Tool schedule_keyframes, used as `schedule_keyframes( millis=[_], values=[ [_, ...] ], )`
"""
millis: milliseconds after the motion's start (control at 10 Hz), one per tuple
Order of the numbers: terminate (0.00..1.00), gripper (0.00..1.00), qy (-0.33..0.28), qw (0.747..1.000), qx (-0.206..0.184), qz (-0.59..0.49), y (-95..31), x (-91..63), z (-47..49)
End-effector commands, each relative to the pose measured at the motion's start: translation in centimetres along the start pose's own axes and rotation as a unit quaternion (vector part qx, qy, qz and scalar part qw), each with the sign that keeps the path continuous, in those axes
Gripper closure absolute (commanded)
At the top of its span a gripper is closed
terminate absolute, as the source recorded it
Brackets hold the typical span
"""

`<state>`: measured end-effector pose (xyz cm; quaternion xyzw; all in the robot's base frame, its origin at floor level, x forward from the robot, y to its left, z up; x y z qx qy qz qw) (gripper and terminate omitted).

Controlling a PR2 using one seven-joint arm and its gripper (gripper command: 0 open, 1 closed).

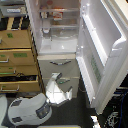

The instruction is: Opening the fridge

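Fridge [60, 30] filling twelve o'clock, upper door [102, 50] swung wide toward three o'clock, shelves bared, so opening looks essentially done. Two lower drawers [59, 67] shut beneath. White arm low at six o'clock, claw [64, 92] clear of the door, probably backed off to leave the swing free; released or clenched, cannot tell. Wooden cabinet [17, 55] at nine o'clock

The tall white fridge [60, 50] looks smooth and a bit shiny, like painted metal. Its open door [102, 50] has a white plastic-looking inside with shelves. The lower drawers have curved silver handles [60, 63] that look like metal. The brown drawer cabinet [17, 60] on the left looks like matt wood. The white robot arm [56, 91] looks like smooth, hard plastic.
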<state>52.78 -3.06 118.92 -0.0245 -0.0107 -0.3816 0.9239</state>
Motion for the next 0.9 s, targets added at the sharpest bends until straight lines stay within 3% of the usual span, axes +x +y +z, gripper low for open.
schedule_keyframes(
  millis=[100,400,800,900],
  values=[
    [0.0,0.0,0.037,0.985,0.029,0.168,19.7,-20.3,-4.1],
    [0.0,0.0,0.015,0.97,0.058,0.236,24.1,-24.3,-3.2],
    [0.0,0.0,0.015,0.947,0.157,0.279,26.4,-29.1,-4.3],
    [1.0,0.0,0.02,0.941,0.174,0.29,27.2,-30.1,-5.7]
  ],
)
